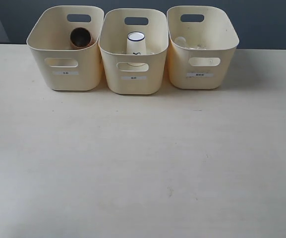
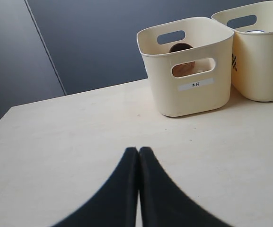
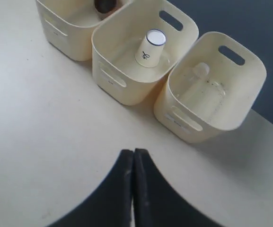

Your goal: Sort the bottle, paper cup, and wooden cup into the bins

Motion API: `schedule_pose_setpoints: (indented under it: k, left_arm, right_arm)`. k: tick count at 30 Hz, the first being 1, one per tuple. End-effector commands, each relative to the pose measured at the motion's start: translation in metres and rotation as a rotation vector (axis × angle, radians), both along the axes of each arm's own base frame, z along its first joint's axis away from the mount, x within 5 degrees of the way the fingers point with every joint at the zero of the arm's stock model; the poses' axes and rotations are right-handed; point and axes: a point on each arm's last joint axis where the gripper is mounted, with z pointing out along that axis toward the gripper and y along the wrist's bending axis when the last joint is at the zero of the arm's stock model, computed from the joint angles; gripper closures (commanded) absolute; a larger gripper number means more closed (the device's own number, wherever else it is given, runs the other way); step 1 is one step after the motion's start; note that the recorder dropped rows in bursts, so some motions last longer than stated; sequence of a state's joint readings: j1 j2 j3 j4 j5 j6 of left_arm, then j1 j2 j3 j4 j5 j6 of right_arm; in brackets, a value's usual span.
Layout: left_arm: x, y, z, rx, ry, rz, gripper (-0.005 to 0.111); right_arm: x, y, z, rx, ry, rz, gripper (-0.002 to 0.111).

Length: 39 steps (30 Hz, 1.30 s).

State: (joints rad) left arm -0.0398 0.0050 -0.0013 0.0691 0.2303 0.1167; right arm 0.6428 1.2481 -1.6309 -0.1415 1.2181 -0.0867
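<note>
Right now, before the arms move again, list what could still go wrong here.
Little is left to spoil: each item sits in its own bin.
1. The paper cup stands upside down in the middle bin; a knock to that bin could tip it.
2. The bottle lies on its side in the right bin and may roll if jolted.
3. The bins stand close together, so an arm sweeping past one could shove its neighbours.

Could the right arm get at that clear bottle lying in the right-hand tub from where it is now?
Probably yes. The bottle lies on its side in the open-topped right bin with nothing over it, and bare table separates it from the right gripper. The gripper is shut, though, so it must open and come down between the walls.
</note>
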Motion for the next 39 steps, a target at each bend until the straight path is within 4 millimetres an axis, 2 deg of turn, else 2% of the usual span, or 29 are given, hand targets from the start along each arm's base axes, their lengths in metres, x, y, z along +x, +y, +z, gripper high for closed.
schedule_pose_setpoints:
  k: [1,9,15,19,29,39]
  left_arm:
    - [0.000,0.000,0.000,-0.002,-0.009,-0.003,0.107]
    - [0.000,0.000,0.000,-0.002,-0.009,-0.003,0.107]
    - [0.000,0.000,0.000,-0.002,-0.009,-0.003,0.107]
    - [0.000,0.000,0.000,-0.002,-0.009,-0.003,0.107]
    - [0.000,0.000,0.000,-0.002,-0.009,-0.003,0.107]
    - [0.000,0.000,0.000,-0.002,-0.009,-0.003,0.107]
  right_arm:
    - [-0.023,-0.025,-0.013,-0.015,-0.031,-0.059,0.109]
    - [-0.063,-0.056,-0.051,0.062,-0.130,-0.078,0.109]
    - [-0.083,-0.073,-0.091,0.128,-0.192,-0.113,0.109]
    - [-0.091,-0.078,-0.113,0.170,-0.200,-0.121,0.109]
    - [-0.100,-0.085,-0.119,0.218,-0.162,-0.166,0.109]
    - [-0.095,-0.068,-0.167,0.311,-0.073,-0.121,0.109]
